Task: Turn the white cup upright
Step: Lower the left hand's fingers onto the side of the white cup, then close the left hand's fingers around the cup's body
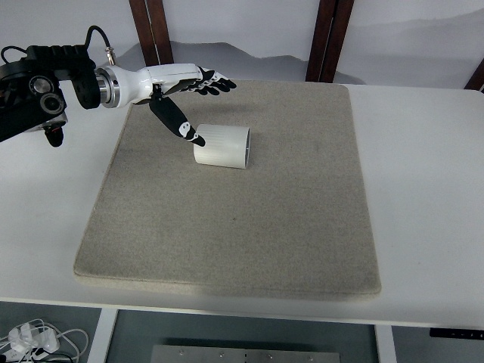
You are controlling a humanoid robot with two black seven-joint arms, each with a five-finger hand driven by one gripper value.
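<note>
- Top view: my left hand (185, 94) reaches in from the left edge, over the far left corner of the beige mat (234, 227).
- My fingers (214, 80) are stretched out flat and spread toward the right, holding nothing.
- My thumb (178, 121) angles down and away from them, its tip right at the closed end of the white cup (223, 146); touching or just shy, I cannot tell.
- The white cup lies on its side on the mat, in the mat's far half, its open mouth facing right.
- So the cup sits just below and to the right of my palm, under the line of my fingers, not enclosed by them.
- The mat rests on a white table (423, 189).
</note>
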